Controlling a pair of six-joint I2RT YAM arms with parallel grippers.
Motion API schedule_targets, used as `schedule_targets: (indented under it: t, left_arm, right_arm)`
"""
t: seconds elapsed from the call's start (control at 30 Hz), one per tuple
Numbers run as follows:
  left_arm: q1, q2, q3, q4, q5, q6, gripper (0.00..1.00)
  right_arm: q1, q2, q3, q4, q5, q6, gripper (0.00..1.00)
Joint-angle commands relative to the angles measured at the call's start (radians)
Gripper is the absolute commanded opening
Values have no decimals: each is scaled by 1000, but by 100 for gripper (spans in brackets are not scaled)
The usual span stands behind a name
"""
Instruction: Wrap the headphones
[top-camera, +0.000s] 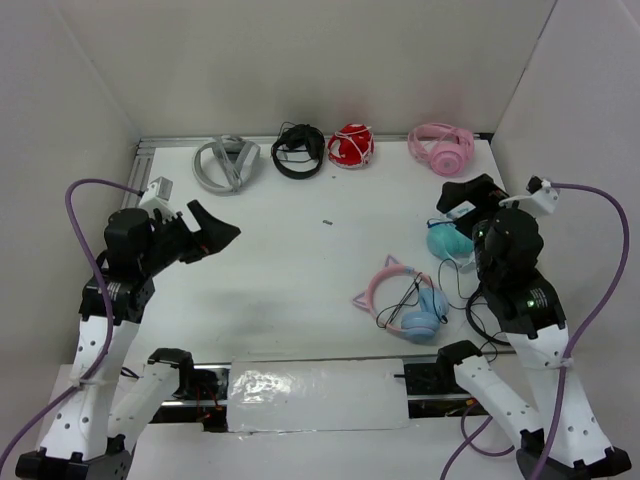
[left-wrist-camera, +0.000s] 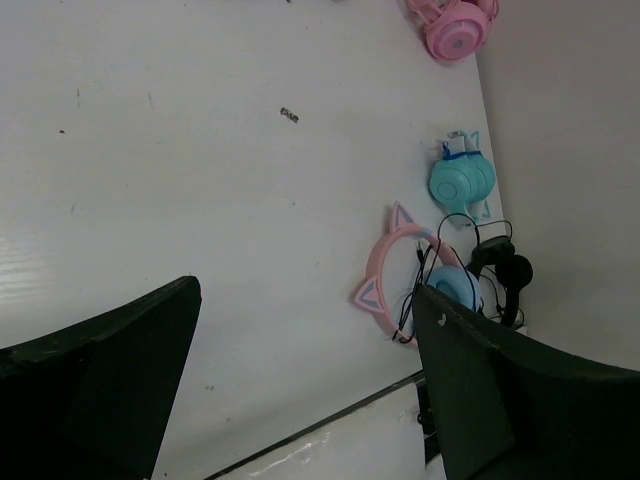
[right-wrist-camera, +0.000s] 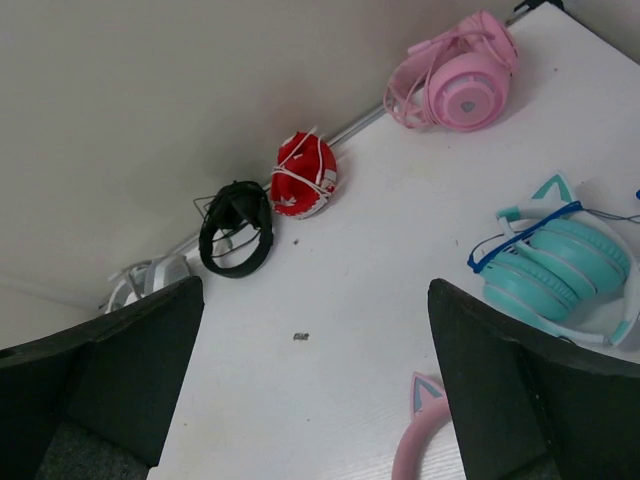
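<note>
Left wrist view finds the thin black corded headphones at the near right edge of the white desk, cord loose and seemingly tangled over the pink cat-ear pair, so not yet wrapped. Left hand and right hand hover spread and empty, awaiting a grasp. Plain white walls enclose it.

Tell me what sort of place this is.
Probably a robot-lab test booth, not a home: a white table boxed in by plain white panels, a left arm and right arm mounted at its near edge, and assorted headphones lined along the back, like the red pair and grey pair.
</note>
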Motion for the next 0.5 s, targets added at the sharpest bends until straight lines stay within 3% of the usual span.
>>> schedule_targets:
  t: [0.0,0.1,0.2,0.27,0.43,0.47]
  left_arm:
    - [4,4,36,14,14,-10,99]
    - [4,17,25,35,25,-2,99]
    - [4,42,16,55,38,10,99]
    - [4,68,23,60,41,22,99]
    - [4,131,29,67,48,31,99]
    - [4,139,28,74,55,36,99]
  right_arm:
    - [-11,13,38,-14,24,36,100]
    - [-14,25,9,-12,47,69,100]
    - [-72,62,-16,-92,115,223,100]
    - [-180,68,-51,-150,78,335,100]
    - [-441,22,-226,-153,-81,397,100]
    - [-547,50,-244,-152,-153,389,100]
